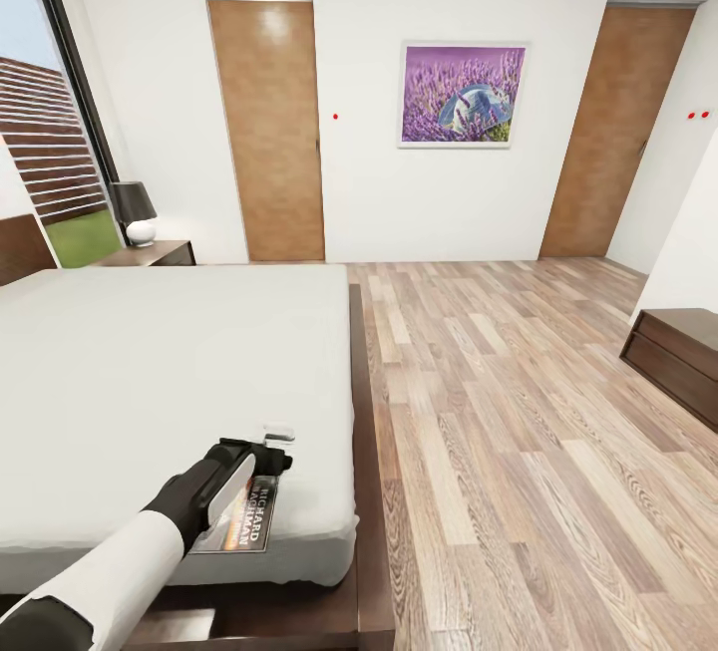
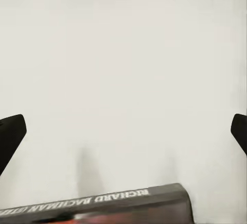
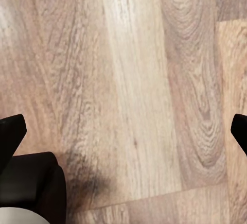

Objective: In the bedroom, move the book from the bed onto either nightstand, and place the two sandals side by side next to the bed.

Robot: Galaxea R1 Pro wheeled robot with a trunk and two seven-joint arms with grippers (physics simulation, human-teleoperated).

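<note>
We stand at the foot corner of the bed (image 1: 150, 362), in the bedroom with two brown doors (image 1: 267, 128) and a purple picture (image 1: 463, 94) on the white far wall. The book (image 1: 249, 527) lies flat on the grey mattress near the corner closest to us, white block lettering facing up along its edge. Our left gripper (image 1: 267, 444) reaches out over the mattress directly above the book's far end; the arm covers part of the cover. In the left wrist view the fingers (image 2: 11, 134) sit at the two side edges of the frame, spread wide, with bare mattress between them and the book's (image 2: 103, 206) lettered edge at the near margin; we cannot tell whether anything touches the book. One nightstand (image 1: 155, 254) stands beyond the far side of the bed by the window, carrying a lamp (image 1: 135, 212) with a dark shade. A low dark cabinet (image 1: 678, 357) sits at the right wall. In the right wrist view the right gripper (image 3: 123, 131) hangs above the wood-plank floor (image 3: 134, 80), its fingers (image 3: 12, 131) likewise spread wide and holding nothing.
</note>
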